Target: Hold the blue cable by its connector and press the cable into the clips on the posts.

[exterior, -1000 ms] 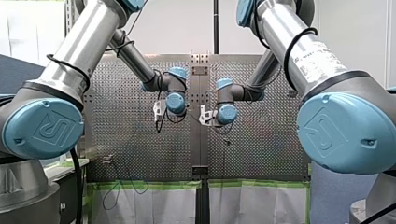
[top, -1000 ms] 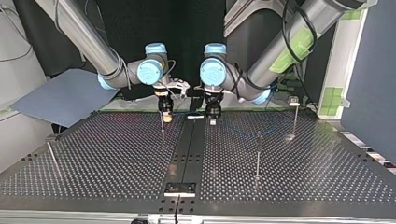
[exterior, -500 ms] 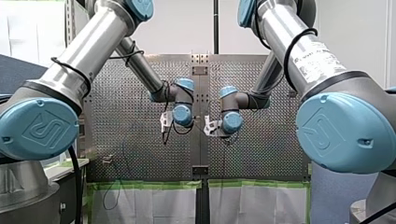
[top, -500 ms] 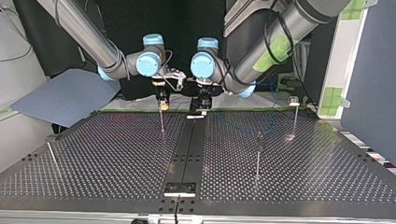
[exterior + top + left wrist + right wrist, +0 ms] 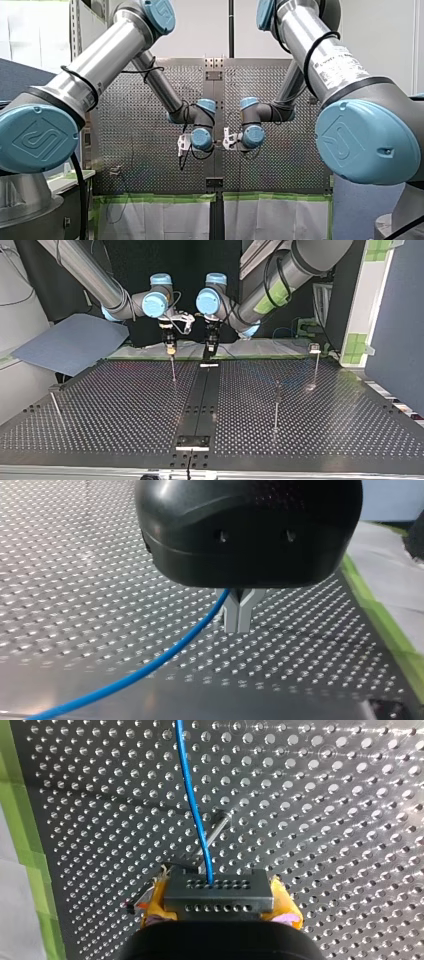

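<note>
Cable [image 5: 192,795], blue and thin, leaves a grey connector [image 5: 218,892] that my right gripper [image 5: 218,907] clamps between its yellow pads [image 5: 286,904], then runs out over the perforated table [image 5: 340,820], crossing a slim post [image 5: 216,831] just ahead of the gripper. My left gripper [image 5: 238,616] has its metal fingers [image 5: 231,614] pressed together at the tips, and the cable comes out of the fork just above them, seemingly pinched there. Both grippers hang side by side near the table's far edge in the top view.
</note>
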You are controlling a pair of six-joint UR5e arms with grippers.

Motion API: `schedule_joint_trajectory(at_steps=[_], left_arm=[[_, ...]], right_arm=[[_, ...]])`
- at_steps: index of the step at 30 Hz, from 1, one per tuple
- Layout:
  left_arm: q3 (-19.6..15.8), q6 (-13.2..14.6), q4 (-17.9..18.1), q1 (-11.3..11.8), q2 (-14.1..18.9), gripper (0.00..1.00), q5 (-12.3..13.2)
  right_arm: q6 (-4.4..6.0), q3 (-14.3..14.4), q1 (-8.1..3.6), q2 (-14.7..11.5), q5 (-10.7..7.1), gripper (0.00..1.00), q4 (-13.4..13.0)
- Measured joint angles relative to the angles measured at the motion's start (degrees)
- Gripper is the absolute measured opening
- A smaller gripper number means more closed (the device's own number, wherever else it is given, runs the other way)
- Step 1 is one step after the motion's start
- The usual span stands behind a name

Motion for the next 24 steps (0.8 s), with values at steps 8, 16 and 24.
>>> schedule_joint_trajectory(at_steps=[8, 16, 24], left_arm=[[0.00, -0.07, 0.44, -0.64, -0.75, 0.00, -0.12], [0.00, -0.11, 1.59, -1.53, -0.78, 0.00, -0.15], [0.00, -0.37, 2.04, -2.05, -0.78, 0.00, -0.58]], right_arm=[[0.76, 2.78, -0.62, 0.01, 0.22, 0.00, -2.09], [1.02, 4.48, -0.81, 0.09, 0.96, 0.00, -3.01], [1.18, 6.32, -1.33, 0.13, 2.85, 0.00, -4.55]])
